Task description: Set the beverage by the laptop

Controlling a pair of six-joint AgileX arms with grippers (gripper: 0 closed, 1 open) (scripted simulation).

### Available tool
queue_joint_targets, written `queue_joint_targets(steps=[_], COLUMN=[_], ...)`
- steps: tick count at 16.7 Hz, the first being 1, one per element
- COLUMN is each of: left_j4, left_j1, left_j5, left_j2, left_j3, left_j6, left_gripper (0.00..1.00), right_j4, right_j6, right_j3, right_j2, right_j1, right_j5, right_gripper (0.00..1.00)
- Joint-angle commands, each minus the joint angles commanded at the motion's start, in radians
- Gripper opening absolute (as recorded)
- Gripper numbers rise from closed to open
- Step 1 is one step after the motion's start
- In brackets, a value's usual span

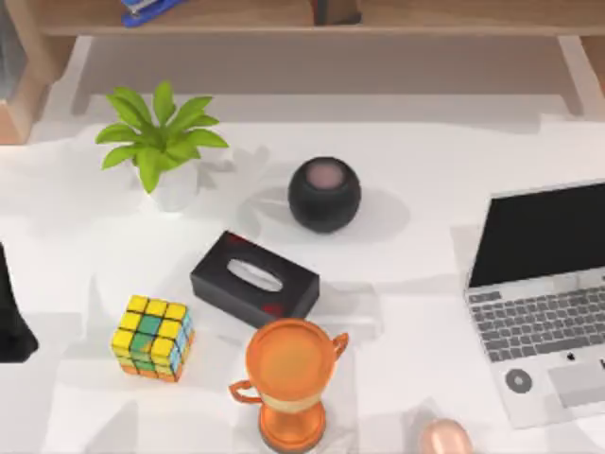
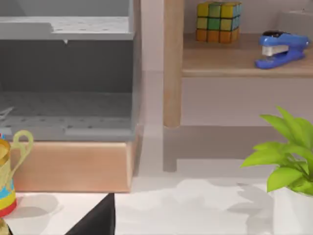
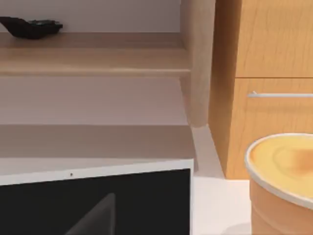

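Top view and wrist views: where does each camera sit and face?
Top view: overhead, looking down on the white table; left arm at left edge.
Left wrist view: low, facing the wooden shelf, green potted plant at right; left gripper's edge shows.
Right wrist view: low, facing the slim silver-grey laptop; right gripper's edge shows.
Shared: top view shows plant and laptop too.

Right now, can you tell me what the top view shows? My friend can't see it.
A white table holds an open silver laptop at the right, with an orange trophy cup near the front middle. Around it are a black tissue box, a colourful puzzle cube, a round black speaker and a potted green plant.
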Motion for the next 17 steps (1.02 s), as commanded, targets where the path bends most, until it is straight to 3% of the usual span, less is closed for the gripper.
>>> queue_joint_targets(steps=[7,17], left_j4=[0.000,0.000], left_j1=[0.000,0.000], left_j5=[0.000,0.000], left_j2=[0.000,0.000], left_j3=[0.000,0.000], left_j6=[0.000,0.000], left_gripper=[1.00,1.00], right_j4=[0.157,0.879], right_j6=[-0.015,-0.066], right_j3=[-0.001,-0.002], right_j2=[0.162,1.036], right_j1=[-0.069,-0.351], right_j5=[-0.064,-0.327], right_gripper=[1.00,1.00])
